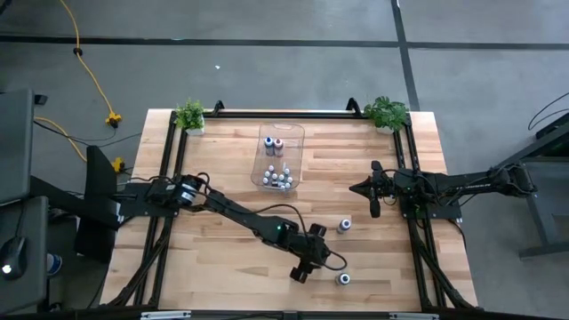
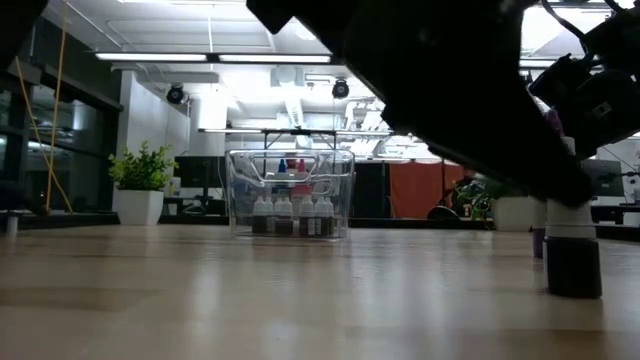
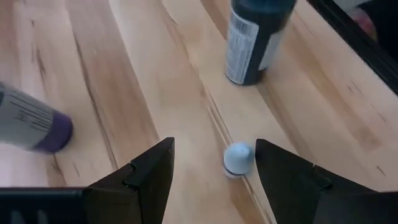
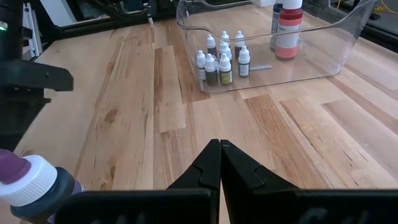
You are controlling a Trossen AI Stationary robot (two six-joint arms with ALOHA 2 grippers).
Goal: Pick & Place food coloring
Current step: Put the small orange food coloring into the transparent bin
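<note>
A tiny food coloring bottle (image 3: 238, 158) with a pale cap stands upright on the table. My left gripper (image 3: 214, 168) is open around it, one finger on each side, and touches nothing. In the high view that gripper (image 1: 307, 262) is at the near middle of the table and hides the tiny bottle. A dark-bodied bottle (image 3: 255, 37) stands just beyond it, and a purple one (image 3: 31, 124) is off to one side. My right gripper (image 4: 219, 149) waits shut at the table's right.
The clear bin (image 1: 278, 160) stands at the far middle, holding several tiny bottles (image 4: 221, 59) and two taller ones (image 4: 287, 28). White-capped bottles (image 1: 344, 226) (image 1: 344, 278) stand loose right of my left gripper. Potted plants (image 1: 189, 116) (image 1: 387, 113) mark the far corners.
</note>
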